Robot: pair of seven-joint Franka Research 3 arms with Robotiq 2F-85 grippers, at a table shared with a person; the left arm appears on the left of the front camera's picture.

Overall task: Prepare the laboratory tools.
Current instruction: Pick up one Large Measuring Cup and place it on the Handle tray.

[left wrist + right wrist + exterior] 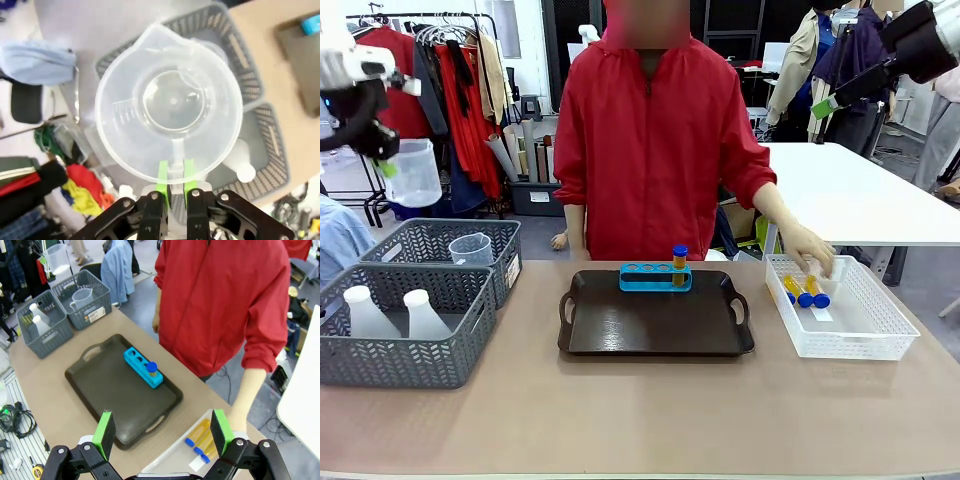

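Clear beaker (170, 100) held aloft, handle clamped in left gripper (173, 176); right gripper (162, 432) jaws apart, empty.

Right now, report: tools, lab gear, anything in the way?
Left tool shut on beaker, high over grey baskets. Right tool open, empty. One tube in rack on tray. Person's hand in white basket by loose tubes.

Before you, a dark brown handled tray (620, 325) sits at the middle of the tabletop (640, 420), a blue four-hole rack (645, 278) at its far edge. Two grey baskets (390, 365) stand to your left, a white basket (845, 345) to your right; a person in a red jacket (655, 150) stands opposite.
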